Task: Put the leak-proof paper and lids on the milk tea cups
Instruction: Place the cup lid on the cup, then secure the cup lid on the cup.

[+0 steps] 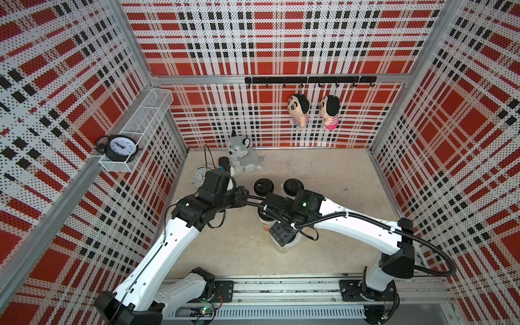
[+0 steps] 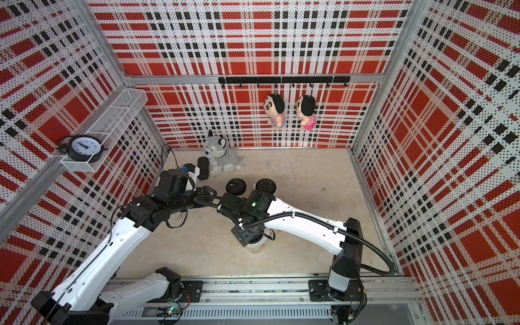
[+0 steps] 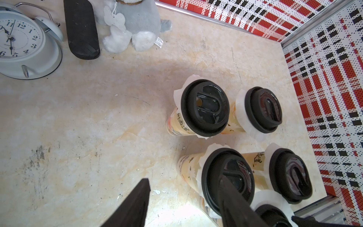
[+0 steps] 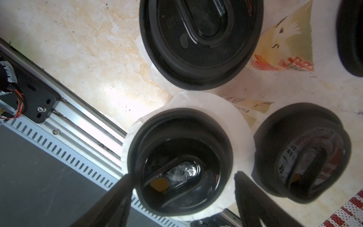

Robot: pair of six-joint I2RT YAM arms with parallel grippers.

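Several milk tea cups [image 3: 176,125] with orange and yellow prints stand in a cluster, each capped by a black lid [image 3: 205,108]. The whitish leak-proof paper [image 3: 177,94] sticks out as a rim under each lid. My left gripper [image 3: 184,178] hangs open over the table beside the cluster, one finger above a lid [image 3: 227,176], holding nothing. My right gripper [image 4: 182,175] straddles the lid [image 4: 179,137] of the cup nearest the front rail, with paper [image 4: 235,125] showing around it. Its jaws are open: one finger is at the lid's edge, the other stands clear. In both top views the arms hide most cups [image 1: 284,247].
A white alarm clock [image 3: 21,43], a black oblong object [image 3: 81,29] and a grey plush dog [image 3: 133,19] lie at the back left. The metal base rail [image 4: 78,118] runs just in front of the nearest cup. Plaid walls enclose the table; a wire basket [image 1: 121,146] holds a black clock.
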